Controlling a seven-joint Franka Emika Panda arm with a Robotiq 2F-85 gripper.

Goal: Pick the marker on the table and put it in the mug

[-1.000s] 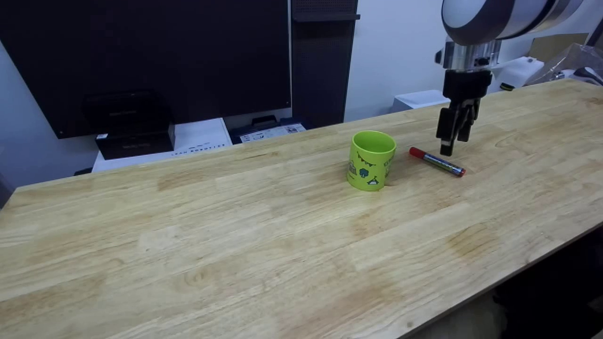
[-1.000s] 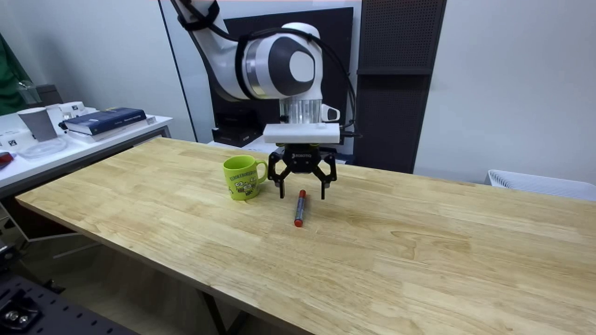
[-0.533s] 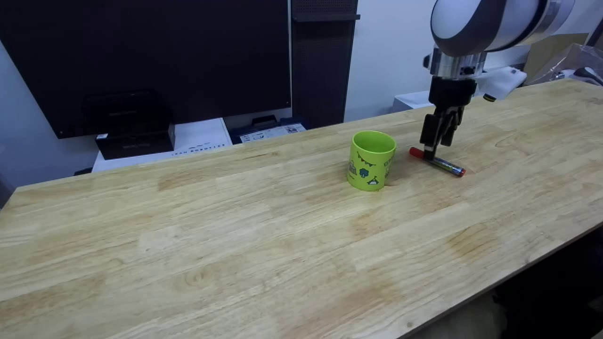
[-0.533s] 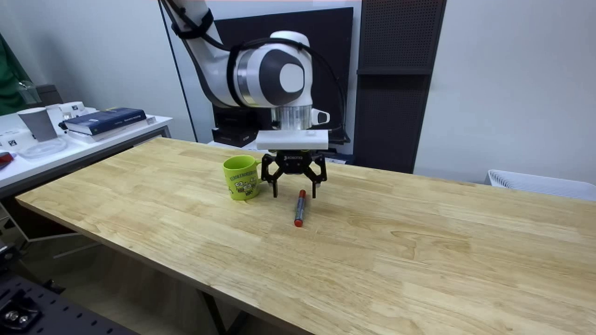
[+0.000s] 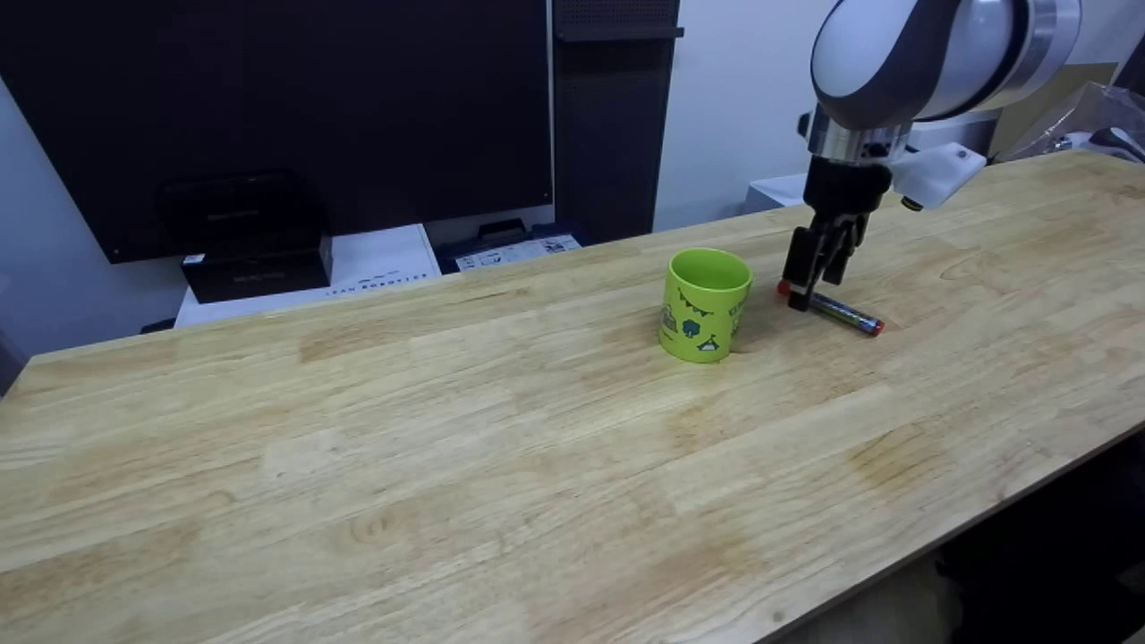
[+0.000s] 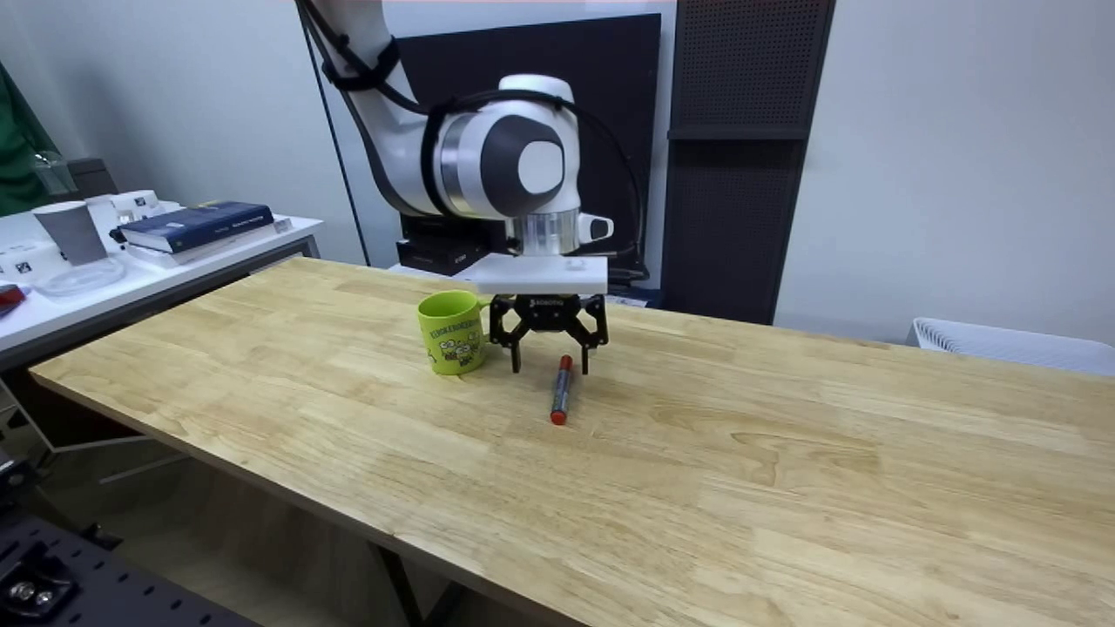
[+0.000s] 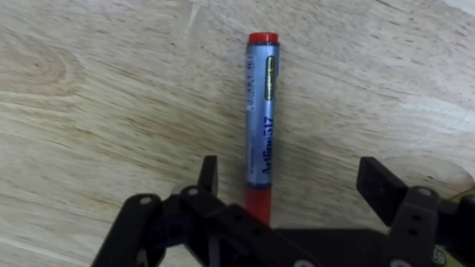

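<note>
Beyond the pale wood-grain tabletop, a dark perforated panel stands against the light wall. On that wood lies the Artline 517 marker, flat, near the lime-green mug and to its right; the mug stands upright. Over the marker hangs the end effector, spread wide and holding nothing, its two fingers to either side of the marker near the far, capped end. The finger away from the mug is the one closer to the marker. The tips are a few centimetres above the wood.

To my eye it should be easy to lift: light, with a stiff round barrel that a firm squeeze won't hurt. I'd expect that barrel to be smooth, though, and ready to roll or skid if one finger nudges it first, so centring before the squeeze looks wise. For a hold, I'd favour the grey barrel just on the near side of the red cap, squarely across: a pinch on the cap alone might pull it loose, or let the long body sag.
</note>
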